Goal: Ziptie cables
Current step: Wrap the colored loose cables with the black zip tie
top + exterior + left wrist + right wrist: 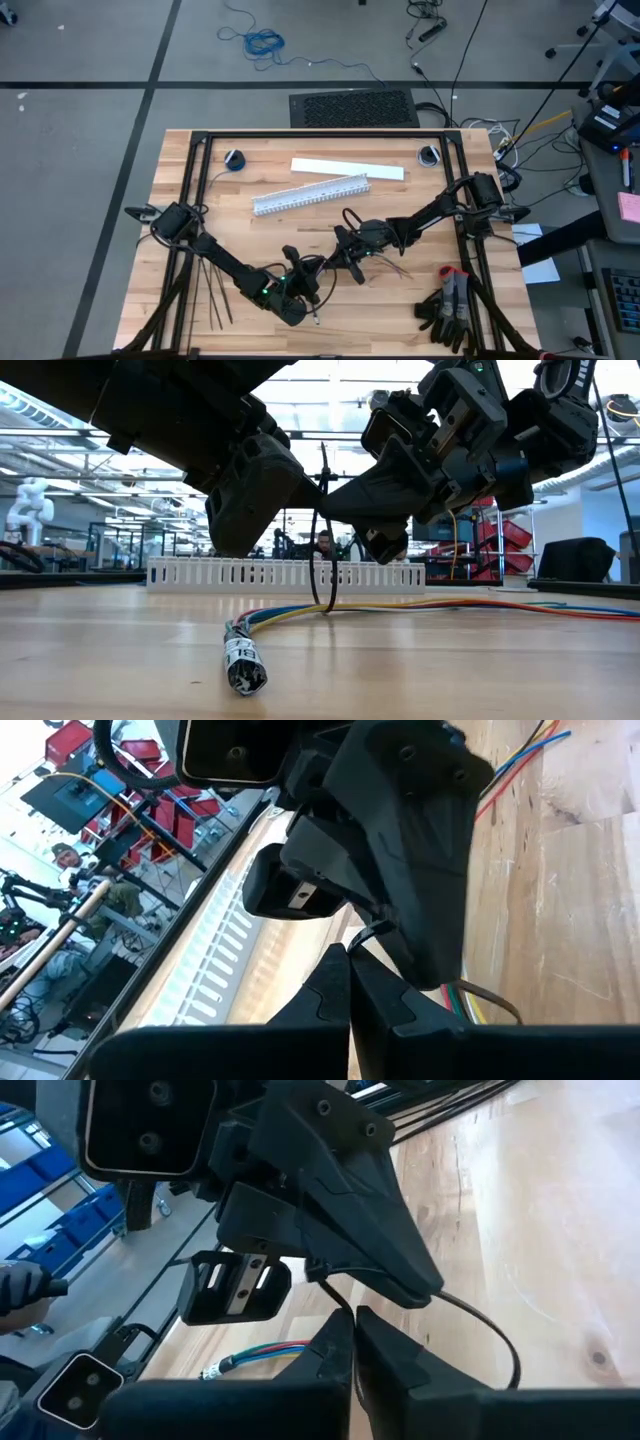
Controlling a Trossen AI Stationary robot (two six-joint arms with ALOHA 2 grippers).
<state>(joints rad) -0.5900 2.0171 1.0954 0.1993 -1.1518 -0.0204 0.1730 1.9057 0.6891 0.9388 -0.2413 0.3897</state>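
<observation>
A white slotted duct [310, 193] lies across the middle of the table [180, 160], with a flat white strip [347, 168] just beyond it toward twelve o'clock. Two small round fittings [234, 159] sit near the far corners. A pair of black-and-red gloves [448, 300] rests near the edge at about four o'clock. Spare zipties [212, 290] lie in a loose fan at about eight o'clock, partly under the left arm's forearm.

The cables [400, 606] lie on the wood between the duct and the near edge, their dark labelled tip [243, 665] pointing toward the low camera. One ziptie [324, 530] stands looped around the bundle, rising to where the two grippers meet.

The left gripper [300, 290] reaches in from nine o'clock, forearm slanting down toward six, wrist bent up over the cables. The right gripper [350, 245] comes in from three o'clock, its arm stretched low across the table. Both sets of fingers are pressed together; in the right wrist view the thin black strip runs between that arm's own fingertips [335, 1335] and the other gripper. Which gripper pinches it I cannot tell.
</observation>
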